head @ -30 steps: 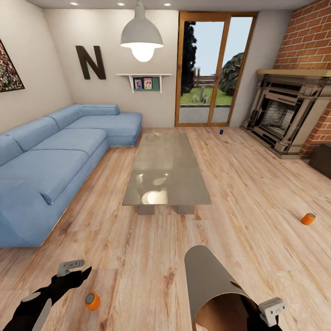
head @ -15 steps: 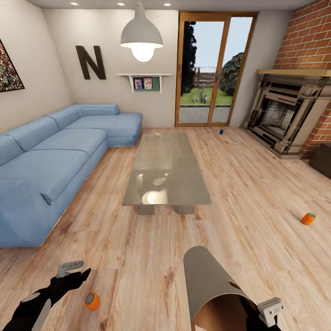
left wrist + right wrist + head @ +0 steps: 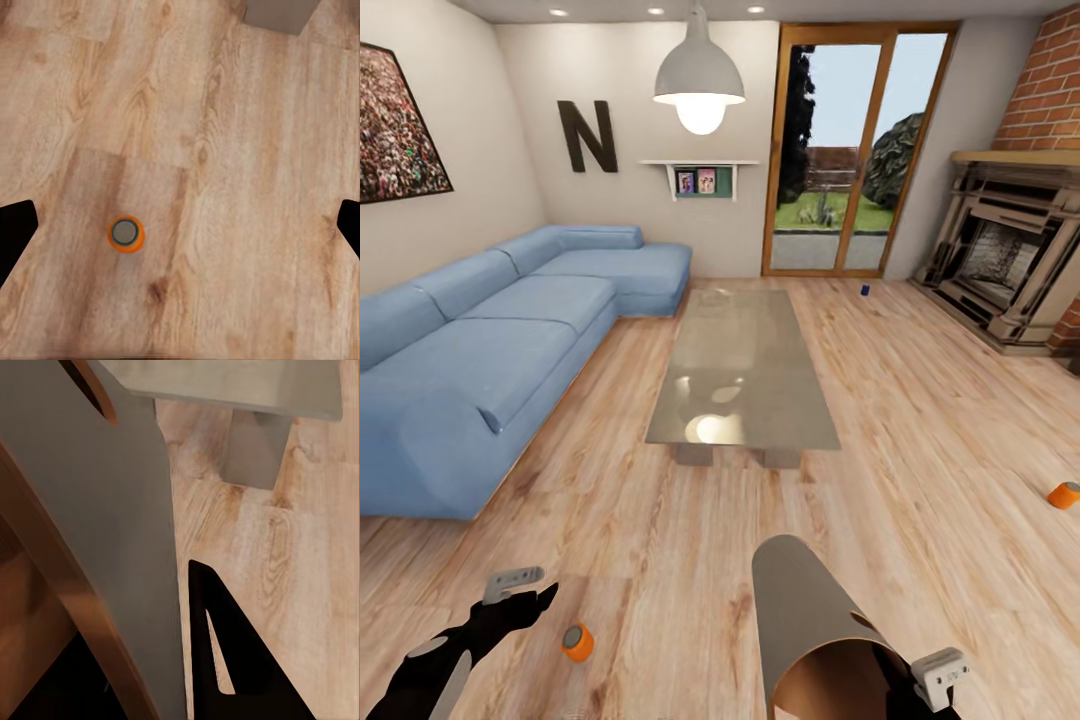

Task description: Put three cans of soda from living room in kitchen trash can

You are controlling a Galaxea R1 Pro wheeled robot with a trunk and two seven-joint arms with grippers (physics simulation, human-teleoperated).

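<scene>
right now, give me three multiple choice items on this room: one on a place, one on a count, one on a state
1. Where is the nearer orange can?
A. on the glass table
B. upright on the floor by the left gripper
C. on the sofa

2. How many cans show in the head view?
A. one
B. two
C. three

3. What is the right gripper doing?
A. holding the bin by its rim
B. hanging open and empty
C. gripping a can

Answers: 1 B, its silver top faces up on the wood floor. 2 C, with another orange can and a blue can. 3 A, it is clamped on the bin's edge.
</scene>
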